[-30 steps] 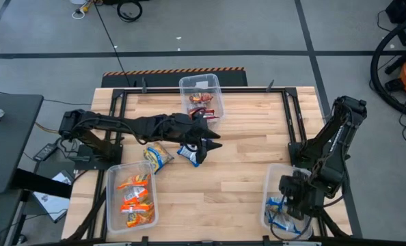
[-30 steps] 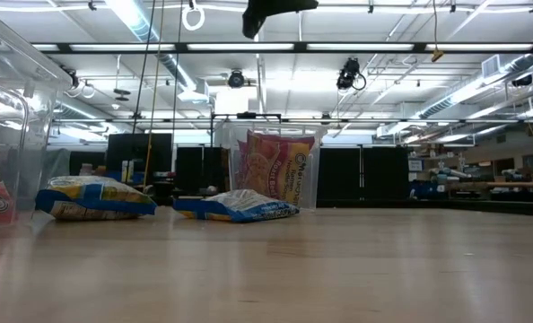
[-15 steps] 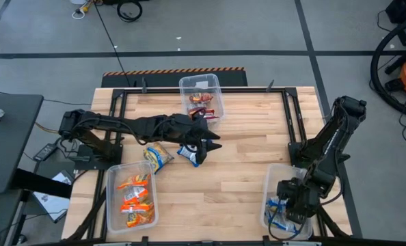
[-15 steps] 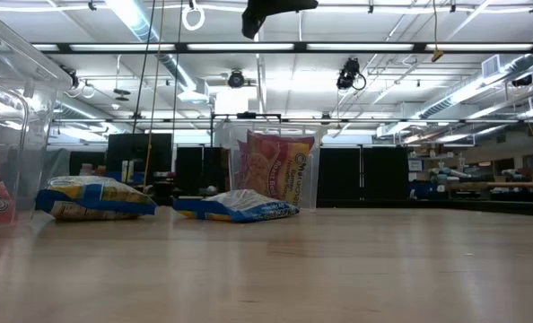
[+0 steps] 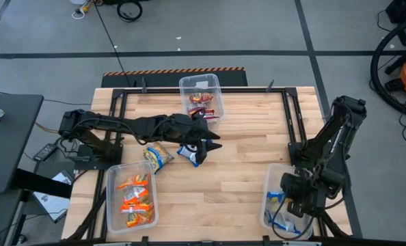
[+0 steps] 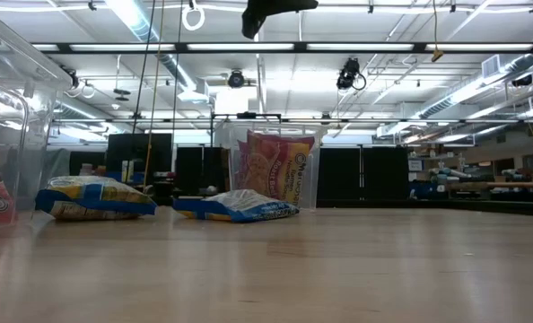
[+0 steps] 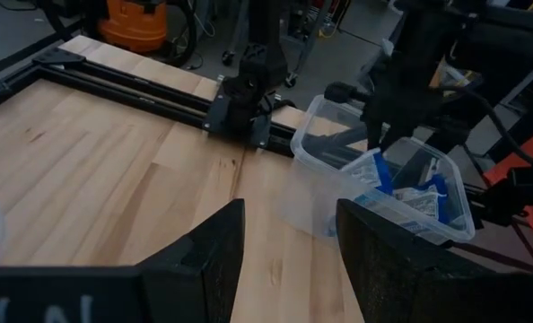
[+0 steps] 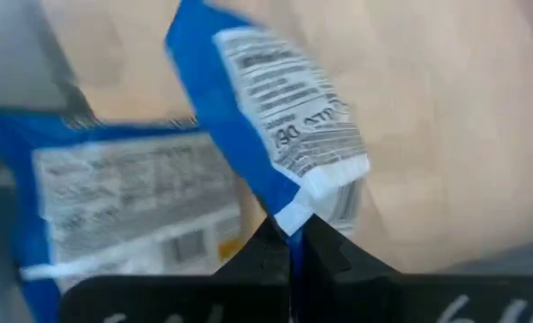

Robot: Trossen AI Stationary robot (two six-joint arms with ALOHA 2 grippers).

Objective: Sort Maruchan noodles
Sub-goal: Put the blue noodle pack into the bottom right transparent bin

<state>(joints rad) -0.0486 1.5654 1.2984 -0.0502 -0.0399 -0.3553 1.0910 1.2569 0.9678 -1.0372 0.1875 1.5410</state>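
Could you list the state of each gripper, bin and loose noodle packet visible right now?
left gripper: open, empty, above the table's middle.
right gripper: shut on a blue packet, in the right bin.
right bin: holds blue packets.
far bin: holds red packets.
left bin: holds orange packets.
two blue packets: lying loose on the table, unsorted.

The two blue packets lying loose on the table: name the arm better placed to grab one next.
Left. Its open tool hangs right above the nearer blue packet, the other blue packet just beside. The right tool is far off over the corner bin, shut on a blue packet.
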